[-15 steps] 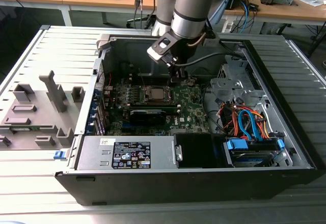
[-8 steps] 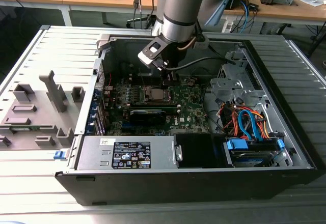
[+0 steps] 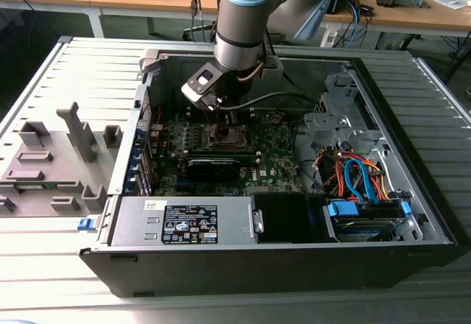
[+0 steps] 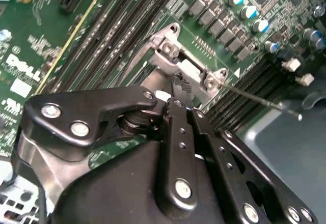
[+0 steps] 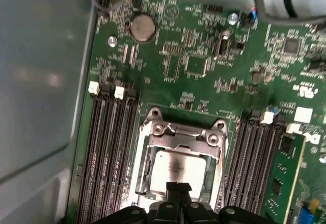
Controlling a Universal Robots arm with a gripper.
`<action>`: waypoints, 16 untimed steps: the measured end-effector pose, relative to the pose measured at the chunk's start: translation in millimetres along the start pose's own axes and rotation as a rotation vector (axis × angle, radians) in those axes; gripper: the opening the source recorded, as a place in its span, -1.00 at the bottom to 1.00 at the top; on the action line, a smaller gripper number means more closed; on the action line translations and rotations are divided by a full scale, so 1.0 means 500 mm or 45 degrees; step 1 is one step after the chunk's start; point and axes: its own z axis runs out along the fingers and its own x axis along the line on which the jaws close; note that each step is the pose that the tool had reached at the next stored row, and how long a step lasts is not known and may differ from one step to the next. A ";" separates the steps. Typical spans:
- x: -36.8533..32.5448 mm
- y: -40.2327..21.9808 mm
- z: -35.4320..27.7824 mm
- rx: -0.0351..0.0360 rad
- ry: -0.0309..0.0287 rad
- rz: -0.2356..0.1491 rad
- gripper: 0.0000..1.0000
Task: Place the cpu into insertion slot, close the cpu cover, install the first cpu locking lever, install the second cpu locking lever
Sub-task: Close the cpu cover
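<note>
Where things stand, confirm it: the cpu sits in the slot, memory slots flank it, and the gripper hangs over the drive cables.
The last part is wrong. The gripper hangs over the edge of the slot, right at the cpu, as the first wrist view shows. The rest holds: the cpu sits in the slot, and memory slots flank it.

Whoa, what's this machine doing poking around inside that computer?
A robot arm is reaching down into an open computer case lying on its side. Its gripper, fingertips together, is down at the processor socket on the green circuit board. The cpu already sits in the socket, and the cpu cover lies around it, the chip showing through its window. In the second wrist view a thin metal lever sticks out beside the socket.
</note>
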 end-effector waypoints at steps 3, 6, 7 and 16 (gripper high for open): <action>0.002 -0.008 0.009 -0.0001 0.0000 0.000 -0.78; 0.002 -0.010 0.013 -0.0002 -0.0002 0.000 -0.78; 0.002 -0.010 0.014 -0.0001 -0.0007 0.000 -0.78; 0.002 -0.009 0.004 0.0016 -0.0088 0.001 -0.78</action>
